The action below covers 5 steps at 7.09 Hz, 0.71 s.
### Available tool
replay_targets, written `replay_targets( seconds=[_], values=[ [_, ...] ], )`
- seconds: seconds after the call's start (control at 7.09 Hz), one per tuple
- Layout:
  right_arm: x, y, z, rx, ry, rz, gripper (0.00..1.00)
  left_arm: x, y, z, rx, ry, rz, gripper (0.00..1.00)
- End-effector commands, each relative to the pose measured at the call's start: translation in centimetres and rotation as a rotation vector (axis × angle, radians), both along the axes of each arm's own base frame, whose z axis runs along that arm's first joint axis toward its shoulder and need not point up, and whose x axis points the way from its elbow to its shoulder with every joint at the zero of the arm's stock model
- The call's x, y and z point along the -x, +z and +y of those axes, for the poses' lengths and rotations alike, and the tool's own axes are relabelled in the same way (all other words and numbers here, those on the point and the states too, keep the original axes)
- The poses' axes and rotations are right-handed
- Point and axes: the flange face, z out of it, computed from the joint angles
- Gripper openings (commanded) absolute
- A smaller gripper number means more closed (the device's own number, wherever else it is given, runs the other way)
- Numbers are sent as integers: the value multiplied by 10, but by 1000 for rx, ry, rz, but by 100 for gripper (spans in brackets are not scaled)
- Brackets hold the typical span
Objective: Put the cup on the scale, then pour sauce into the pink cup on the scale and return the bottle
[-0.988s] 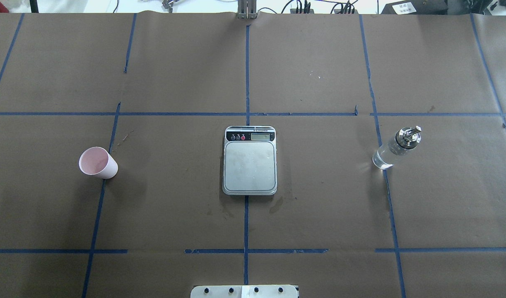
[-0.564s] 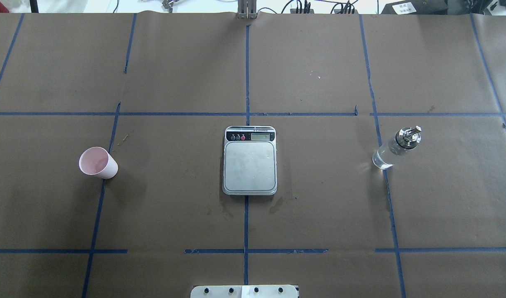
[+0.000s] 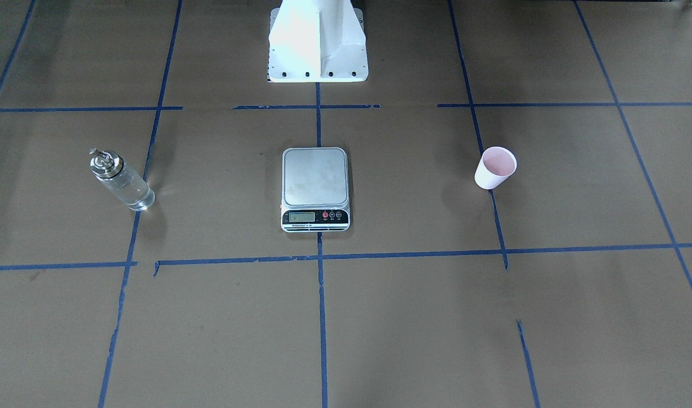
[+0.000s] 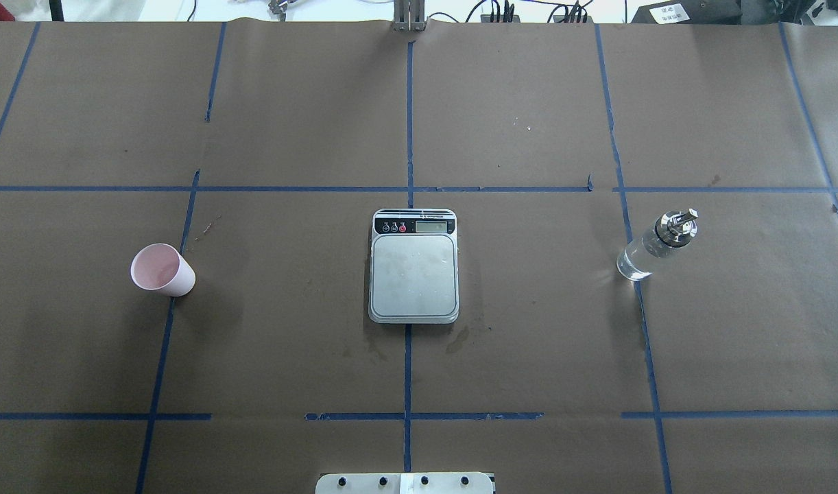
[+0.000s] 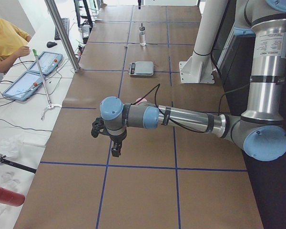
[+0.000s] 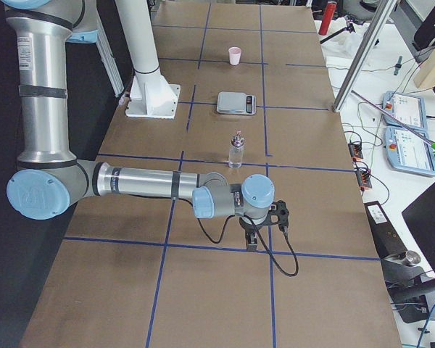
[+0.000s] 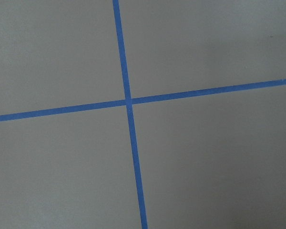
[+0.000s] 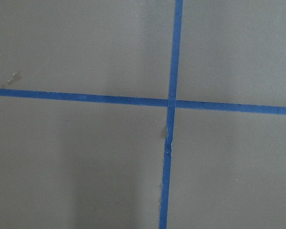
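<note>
The pale pink cup (image 4: 162, 269) stands upright on the brown paper at the left of the overhead view, apart from the scale; it also shows in the front view (image 3: 496, 167). The silver scale (image 4: 413, 267) lies at the centre with its plate bare. The clear glass bottle (image 4: 655, 247) holding clear sauce stands at the right. My left gripper (image 5: 115, 148) hangs high over the table, nearer that camera than the cup. My right gripper (image 6: 252, 243) hangs nearer that camera than the bottle (image 6: 236, 151). I cannot tell whether either is open. Both wrist views show only paper and tape.
Blue tape lines (image 4: 408, 137) grid the brown paper. The robot's white base (image 3: 316, 51) stands at the robot's side of the table. A metal post (image 5: 62, 33), tablets (image 5: 35, 71) and a seated person (image 5: 5, 40) are beside the table's far edge.
</note>
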Motion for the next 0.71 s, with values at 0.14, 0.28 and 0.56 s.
replay_targets(
  seconds=[0.14, 0.28, 0.56],
  values=[
    [0, -5, -3, -7, 4, -2, 100, -4, -40, -2, -86, 4, 11, 100],
    [1, -10, -5, -15, 4, -2, 100, -34, -42, -5, -87, 62, 14, 100],
    [3, -14, -6, -31, 0, -4, 100, -73, -65, -11, -227, 137, 108, 100]
  ],
)
